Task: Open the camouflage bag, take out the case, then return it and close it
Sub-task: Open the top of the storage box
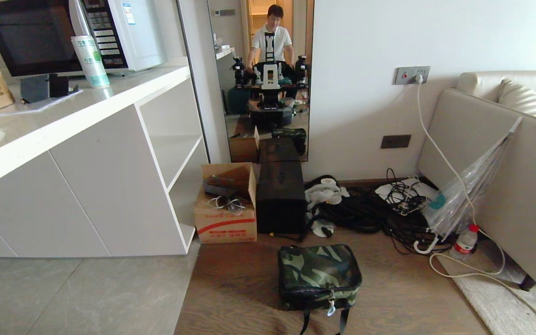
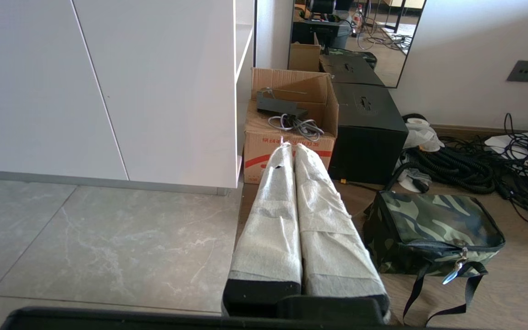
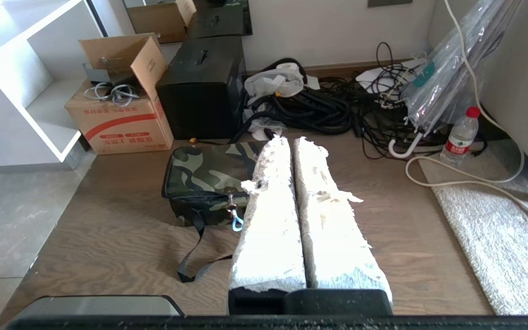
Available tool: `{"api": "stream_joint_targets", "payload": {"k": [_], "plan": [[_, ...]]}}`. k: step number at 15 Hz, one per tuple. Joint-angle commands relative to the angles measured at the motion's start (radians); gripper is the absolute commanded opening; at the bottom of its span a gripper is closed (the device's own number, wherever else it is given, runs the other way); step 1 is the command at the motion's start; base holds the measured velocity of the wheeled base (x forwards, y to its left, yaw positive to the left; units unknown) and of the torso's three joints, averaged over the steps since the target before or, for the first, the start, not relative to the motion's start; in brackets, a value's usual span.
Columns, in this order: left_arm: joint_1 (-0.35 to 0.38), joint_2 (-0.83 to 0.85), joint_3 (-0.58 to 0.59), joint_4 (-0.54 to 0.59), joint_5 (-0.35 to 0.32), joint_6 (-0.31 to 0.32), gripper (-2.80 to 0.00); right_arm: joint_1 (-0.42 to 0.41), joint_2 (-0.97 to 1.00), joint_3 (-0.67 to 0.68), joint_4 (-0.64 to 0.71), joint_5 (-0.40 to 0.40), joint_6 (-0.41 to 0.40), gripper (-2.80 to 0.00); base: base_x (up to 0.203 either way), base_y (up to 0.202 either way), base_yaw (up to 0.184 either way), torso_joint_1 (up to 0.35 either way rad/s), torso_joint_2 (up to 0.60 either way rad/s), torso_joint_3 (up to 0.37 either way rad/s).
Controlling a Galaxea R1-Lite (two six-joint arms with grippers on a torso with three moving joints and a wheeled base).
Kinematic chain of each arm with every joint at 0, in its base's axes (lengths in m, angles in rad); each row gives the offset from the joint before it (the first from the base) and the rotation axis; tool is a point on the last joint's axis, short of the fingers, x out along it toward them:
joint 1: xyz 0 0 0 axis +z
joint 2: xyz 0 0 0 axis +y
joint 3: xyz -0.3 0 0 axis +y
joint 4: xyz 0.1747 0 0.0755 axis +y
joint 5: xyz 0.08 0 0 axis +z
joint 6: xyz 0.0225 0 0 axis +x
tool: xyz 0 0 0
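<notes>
Camouflage bag (image 1: 318,275) sits zipped shut on the wood floor, centred just ahead of the robot, zipper pull (image 1: 331,308) and black straps (image 1: 324,321) facing the robot (handy side for starting the zip). Case not visible; presumably inside the closed bag, can't confirm. Left gripper (image 2: 290,146) hangs above the floor off the bag's left side, padded fingers (image 2: 271,220) pressed together, holding nothing. Right gripper (image 3: 290,140) hovers short of the bag's right end, fingers likewise closed and empty. Neither touches the bag; both look parked, nothing begun. First step is likely reaching for the zipper pull. Behind the bag: red-striped cardboard box (image 1: 225,211) and tall black box (image 1: 280,197) against the wall, cable pile (image 1: 370,209) to the right; well apart, not in the way.
</notes>
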Motion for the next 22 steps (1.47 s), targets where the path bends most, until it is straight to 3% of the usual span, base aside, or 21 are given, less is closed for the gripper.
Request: {"api": "stream_joint_targets", "payload": {"k": [1, 22], "plan": [[0.000, 0.000, 0.009, 0.000, 0.001, 0.000, -2.80, 0.001, 0.002, 0.000, 0.001, 0.000, 0.000, -2.80, 0.000, 0.000, 0.000, 0.000, 0.00, 0.000], [0.001, 0.000, 0.009, 0.000, 0.001, -0.004, -2.80, 0.001, 0.002, 0.000, 0.001, 0.000, 0.000, -2.80, 0.000, 0.000, 0.000, 0.001, 0.00, -0.184]]}}
